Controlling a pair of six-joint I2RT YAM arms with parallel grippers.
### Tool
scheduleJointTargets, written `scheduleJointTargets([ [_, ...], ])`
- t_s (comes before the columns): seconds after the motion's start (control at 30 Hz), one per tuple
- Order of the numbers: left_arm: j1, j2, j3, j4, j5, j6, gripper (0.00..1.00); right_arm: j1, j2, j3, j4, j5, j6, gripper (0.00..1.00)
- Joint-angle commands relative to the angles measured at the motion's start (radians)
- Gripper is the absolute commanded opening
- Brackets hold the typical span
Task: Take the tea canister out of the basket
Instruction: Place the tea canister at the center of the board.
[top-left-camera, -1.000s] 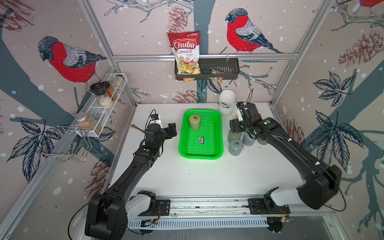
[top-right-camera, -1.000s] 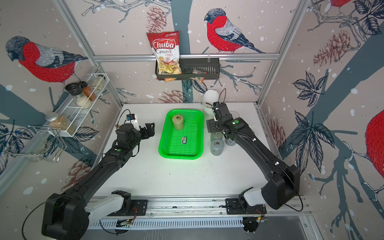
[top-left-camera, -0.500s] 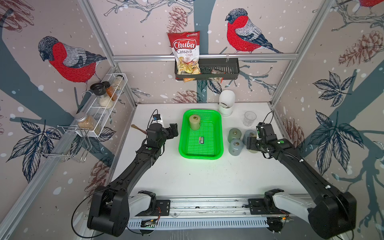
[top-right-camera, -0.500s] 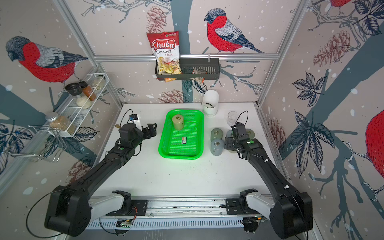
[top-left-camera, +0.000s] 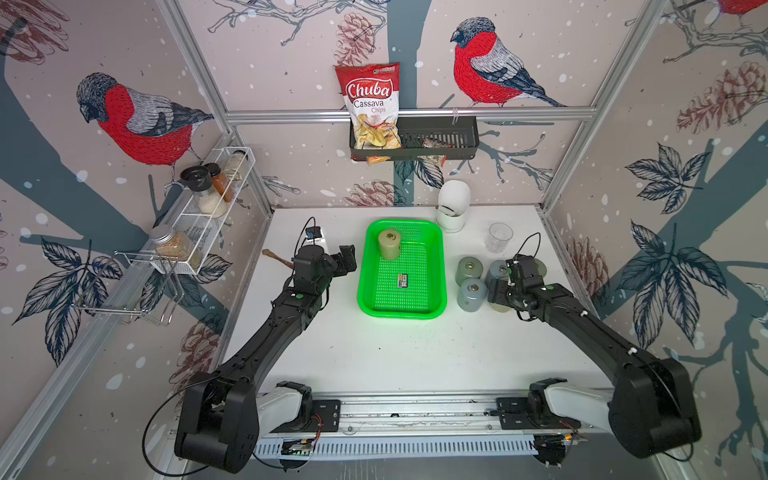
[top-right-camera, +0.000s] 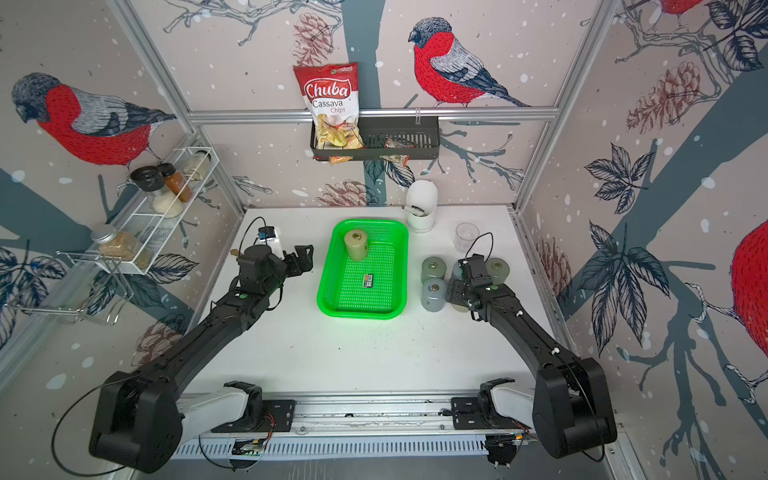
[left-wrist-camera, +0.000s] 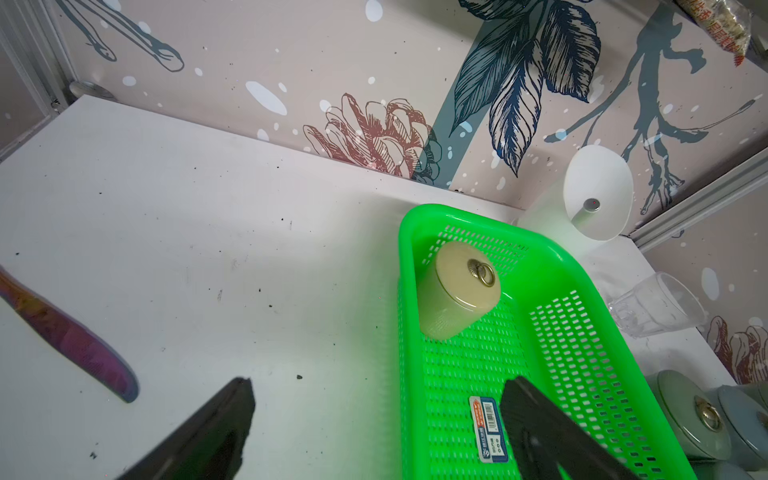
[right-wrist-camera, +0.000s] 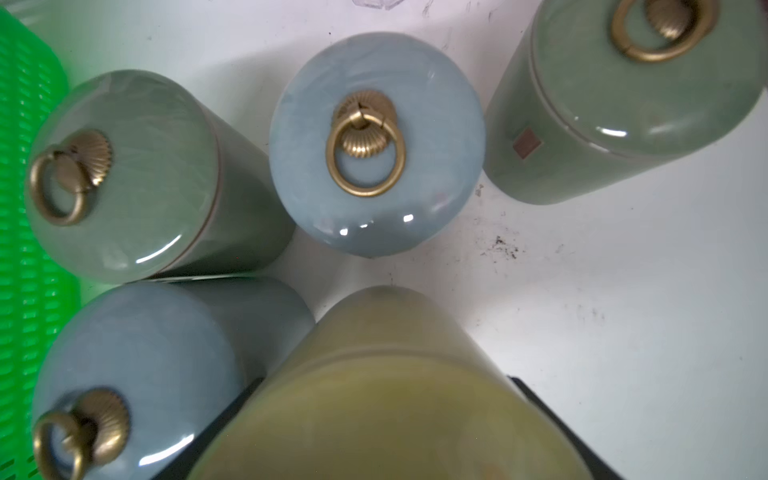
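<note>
The bright green basket (top-left-camera: 362, 286) (top-right-camera: 328, 307) (left-wrist-camera: 405, 332) lies mid-table. One tan tea canister (top-left-camera: 389, 244) (top-right-camera: 355, 244) (left-wrist-camera: 457, 291) stands upright in its far end. My right gripper (top-left-camera: 500, 291) (top-right-camera: 457, 293) (right-wrist-camera: 382, 415) is right of the basket, low among other canisters. It is shut on an olive tea canister (right-wrist-camera: 386, 395) that fills the space between its jaws; in both top views the arm mostly hides that canister. My left gripper (top-left-camera: 347, 259) (top-right-camera: 303, 259) (left-wrist-camera: 378, 386) hangs open and empty by the basket's left rim.
Several grey-green and blue canisters (top-left-camera: 469, 270) (right-wrist-camera: 376, 141) stand close around the right gripper. A clear glass (top-left-camera: 500, 237) and a white holder (top-left-camera: 453, 208) stand behind them. A knife (left-wrist-camera: 70, 345) lies left of the left gripper. A sticker (top-left-camera: 402, 280) lies in the basket.
The right arm has swung from near the white holder forward and down to the canister cluster right of the basket, still gripping. The left gripper has barely moved.
</note>
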Motion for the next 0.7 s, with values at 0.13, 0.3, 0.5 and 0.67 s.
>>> scheduleJointTargets([
  [0.13,-0.003,0.007,0.013,0.019,0.008,0.011,0.97,0.005,0.064,-0.011,0.103,0.053,0.027,0.0],
  [0.3,-0.002,0.009,0.011,0.02,0.009,0.012,0.97,0.02,0.107,-0.006,0.108,0.088,0.029,0.0],
  [0.5,-0.003,0.004,0.012,0.027,0.018,0.017,0.97,0.019,0.151,-0.014,0.136,0.091,0.031,0.0],
  [0.67,-0.005,0.042,0.055,0.04,0.066,0.01,0.97,0.021,0.159,-0.019,0.147,0.089,0.041,0.05],
])
